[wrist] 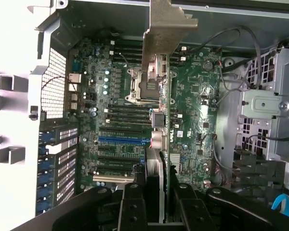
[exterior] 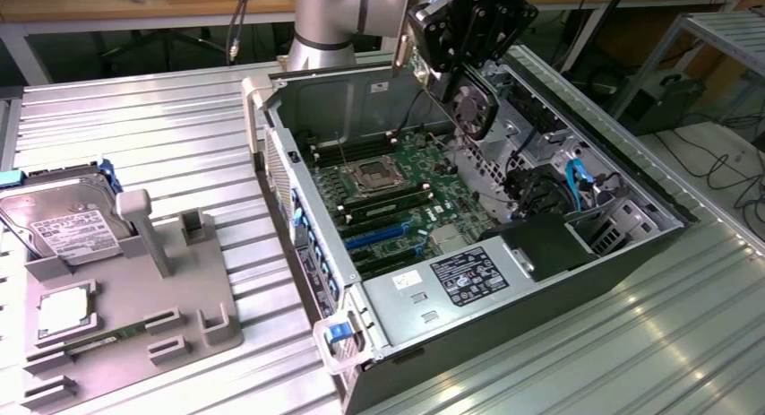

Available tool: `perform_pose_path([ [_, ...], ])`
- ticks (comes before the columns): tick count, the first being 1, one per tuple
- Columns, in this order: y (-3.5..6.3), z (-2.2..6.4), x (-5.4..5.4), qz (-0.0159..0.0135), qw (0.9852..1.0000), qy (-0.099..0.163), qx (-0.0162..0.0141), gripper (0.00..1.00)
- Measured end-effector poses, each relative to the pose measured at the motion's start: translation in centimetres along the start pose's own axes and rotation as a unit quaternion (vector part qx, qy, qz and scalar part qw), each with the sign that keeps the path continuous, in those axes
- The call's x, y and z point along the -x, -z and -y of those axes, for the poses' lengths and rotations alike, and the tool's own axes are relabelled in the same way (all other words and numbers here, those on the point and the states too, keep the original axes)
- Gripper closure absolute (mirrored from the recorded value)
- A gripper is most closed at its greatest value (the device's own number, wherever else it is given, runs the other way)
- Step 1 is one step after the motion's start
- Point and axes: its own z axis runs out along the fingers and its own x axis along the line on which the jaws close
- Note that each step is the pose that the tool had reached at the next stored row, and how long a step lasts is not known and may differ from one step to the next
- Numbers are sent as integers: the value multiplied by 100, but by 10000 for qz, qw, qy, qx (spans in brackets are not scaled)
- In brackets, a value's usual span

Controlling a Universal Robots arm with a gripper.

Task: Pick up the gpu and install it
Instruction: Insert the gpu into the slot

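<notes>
ribbed metal table [exterior: 156, 128]; gripper [wrist: 160, 209] holds gpu [exterior: 472, 110] over open case [exterior: 538, 312]; psu label [exterior: 472, 273] unreadable.

On the ribbed metal counter [exterior: 143, 119], the open black computer case [exterior: 526, 343] lies at the exterior view's right, the grey plastic tray [exterior: 192, 307] left; the dark flat gpu [exterior: 474, 106] hangs above the case's far end.

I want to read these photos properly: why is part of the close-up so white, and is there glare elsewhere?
Wrist view: everything beyond the computer case wall is washed out white, the motherboard evenly lit, the gpu bracket catching light. Exterior view: the ribbed metal table gleams at the exterior view's right, while the case interior looks darker.
</notes>
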Motion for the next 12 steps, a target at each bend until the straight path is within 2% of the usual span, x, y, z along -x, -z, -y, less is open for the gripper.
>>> perform_pose_path([
  [12,0,0,0,-13,9996,277,5,72],
])
